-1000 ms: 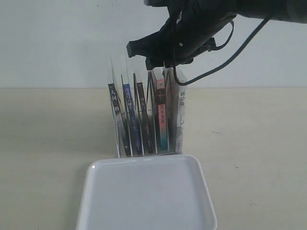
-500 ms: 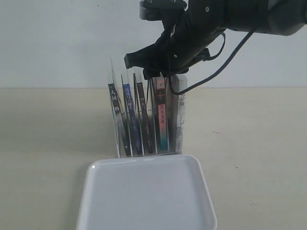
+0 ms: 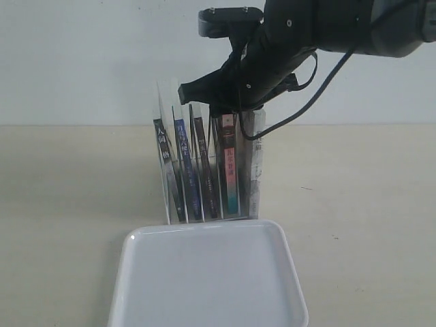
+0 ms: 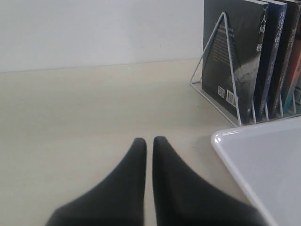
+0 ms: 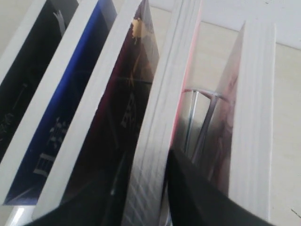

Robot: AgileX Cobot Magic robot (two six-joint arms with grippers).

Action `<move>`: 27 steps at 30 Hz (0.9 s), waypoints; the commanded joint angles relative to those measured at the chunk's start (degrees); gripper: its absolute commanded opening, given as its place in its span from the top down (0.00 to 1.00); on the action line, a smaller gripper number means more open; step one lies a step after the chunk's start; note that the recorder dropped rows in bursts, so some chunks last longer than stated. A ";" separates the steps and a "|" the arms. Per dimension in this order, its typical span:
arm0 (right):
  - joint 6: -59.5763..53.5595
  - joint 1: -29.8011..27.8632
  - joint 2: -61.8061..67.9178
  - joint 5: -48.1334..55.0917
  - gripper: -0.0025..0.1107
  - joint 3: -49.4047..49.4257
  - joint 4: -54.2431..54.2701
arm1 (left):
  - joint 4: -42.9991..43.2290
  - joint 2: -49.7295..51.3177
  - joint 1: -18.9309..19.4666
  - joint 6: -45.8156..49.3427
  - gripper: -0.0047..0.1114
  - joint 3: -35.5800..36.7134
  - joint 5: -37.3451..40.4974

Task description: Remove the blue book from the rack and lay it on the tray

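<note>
The right hand (image 3: 228,109) has been coming down and in toward the rack (image 3: 162,112) over the last second, and is now sitting right on the tops of the books, where before it was hanging a little above them. From the wrist camera its two fingers (image 5: 188,197) are straddling one thick page block, one finger on each side. That block seems to belong to the red-and-teal book (image 3: 229,170), not the one wanted. The fingers are looking close against its sides, but I cannot tell whether they are already pinching it or only flanking it. The blue book (image 3: 182,160) is standing upright two slots further left, second from the left end, untouched, with its narrow spine facing the tray (image 3: 204,286). The tray is lying flat on the worktop (image 3: 354,204) just in front of the rack, so a book pulled up and tipped forward would have a short way to go. The books are being held upright by the metal wire dividers, so only their top edges are offering a grip, which would be why the hand is approaching from above. The left hand (image 4: 149,146) is waiting low over the worktop beside the tray, clenched and empty. As I am judging it, the grasp is lining up on the wrong book and needs shifting left.
</note>
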 commanded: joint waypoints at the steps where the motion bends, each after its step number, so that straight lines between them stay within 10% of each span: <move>1: -0.18 0.11 1.38 0.62 0.76 -0.19 -0.11 | -0.16 -0.12 0.18 0.23 0.92 -0.17 -0.17; 8: 0.06 0.11 1.53 0.04 0.78 -0.19 -0.11 | -0.16 -0.12 0.18 0.23 0.92 -0.17 -0.17; 14: 0.18 0.11 1.47 0.04 0.98 -0.19 -0.11 | -0.16 -0.12 0.18 0.23 0.92 -0.17 -0.17; 27: 0.18 0.11 -3.89 -0.69 0.98 -0.19 -0.15 | -0.16 -0.12 0.18 0.23 0.92 -0.17 -0.17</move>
